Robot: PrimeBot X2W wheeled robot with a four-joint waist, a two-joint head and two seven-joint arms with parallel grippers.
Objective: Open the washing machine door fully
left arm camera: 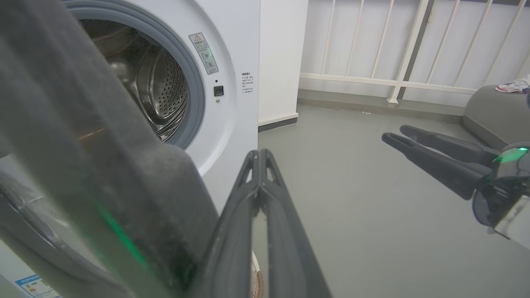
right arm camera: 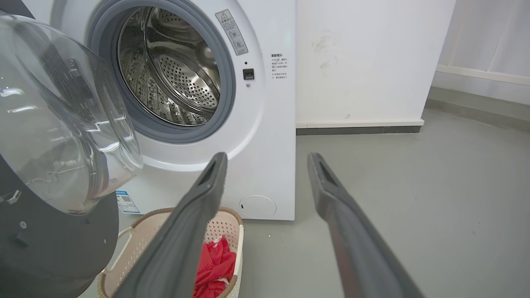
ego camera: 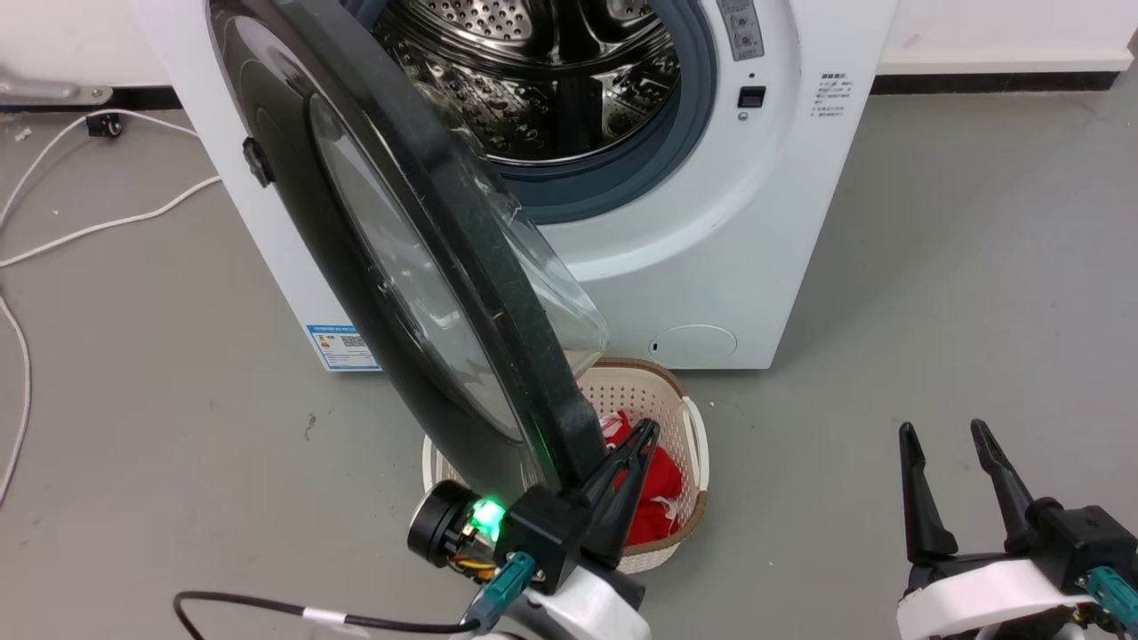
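The white washing machine (ego camera: 711,231) stands ahead, its steel drum (ego camera: 551,80) exposed. The washing machine door (ego camera: 356,267), a black disc with a clear glass bowl, is swung out toward me and stands nearly edge-on. My left gripper (ego camera: 645,436) is shut with nothing between its fingers, lying right beside the door's free rim on its inner side; I cannot tell if it touches. In the left wrist view the door (left arm camera: 83,145) looms left of the left gripper (left arm camera: 258,152). My right gripper (ego camera: 942,431) hangs open at the lower right, apart from the door (right arm camera: 54,116).
A cream laundry basket (ego camera: 685,400) with red cloth (ego camera: 658,498) sits on the floor under the door's lower edge. White cables (ego camera: 89,231) trail across the floor at left. A white railing (left arm camera: 393,82) and a grey rounded object (left arm camera: 488,111) stand to the right.
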